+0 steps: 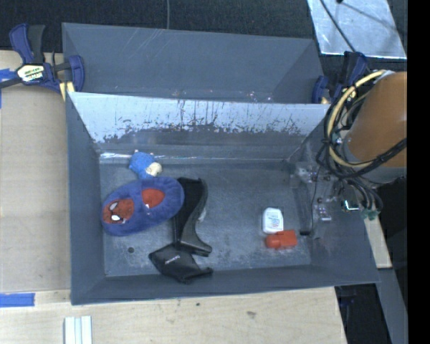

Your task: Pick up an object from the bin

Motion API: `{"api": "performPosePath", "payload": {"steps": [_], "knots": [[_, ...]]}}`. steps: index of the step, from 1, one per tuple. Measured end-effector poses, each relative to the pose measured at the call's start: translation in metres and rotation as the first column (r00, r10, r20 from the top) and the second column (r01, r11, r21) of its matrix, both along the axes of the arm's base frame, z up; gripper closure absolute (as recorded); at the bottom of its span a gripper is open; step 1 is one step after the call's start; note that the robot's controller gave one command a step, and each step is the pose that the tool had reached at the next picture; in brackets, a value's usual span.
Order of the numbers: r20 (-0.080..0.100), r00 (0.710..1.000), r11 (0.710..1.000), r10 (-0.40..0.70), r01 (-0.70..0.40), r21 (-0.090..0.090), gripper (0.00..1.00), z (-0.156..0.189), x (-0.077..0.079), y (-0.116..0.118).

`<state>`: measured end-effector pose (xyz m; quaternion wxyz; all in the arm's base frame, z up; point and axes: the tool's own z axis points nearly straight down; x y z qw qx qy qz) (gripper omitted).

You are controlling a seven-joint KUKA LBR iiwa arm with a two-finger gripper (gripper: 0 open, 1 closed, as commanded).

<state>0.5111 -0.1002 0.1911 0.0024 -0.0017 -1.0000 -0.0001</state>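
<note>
Tool (308, 224), camera view: low by bin (201, 124) right wall, grip state cannot tell, nothing seen held | red block (281, 240) just left of tool, long axis left-right | white bottle (273, 220) beside block | slipper (142, 205) well apart, left

A rounded orange-brown cover (376, 120) is seen uppermost. Black and yellow cables (338, 124) are looped along its edge and gathered in a dark bundle below. A slim grey metal hand (306, 224) is fitted beneath them.
</note>
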Motion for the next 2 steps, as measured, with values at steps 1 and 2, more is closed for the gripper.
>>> {"api": "performPosePath", "payload": {"steps": [1,2], "knots": [[0.005,0.996,0.996,0.084,-0.084,0.000,0.00,-0.1241,-0.0120,0.0119],[0.008,0.996,0.996,0.087,-0.087,-0.002,1.00,-0.1202,-0.0110,0.0113]]}}
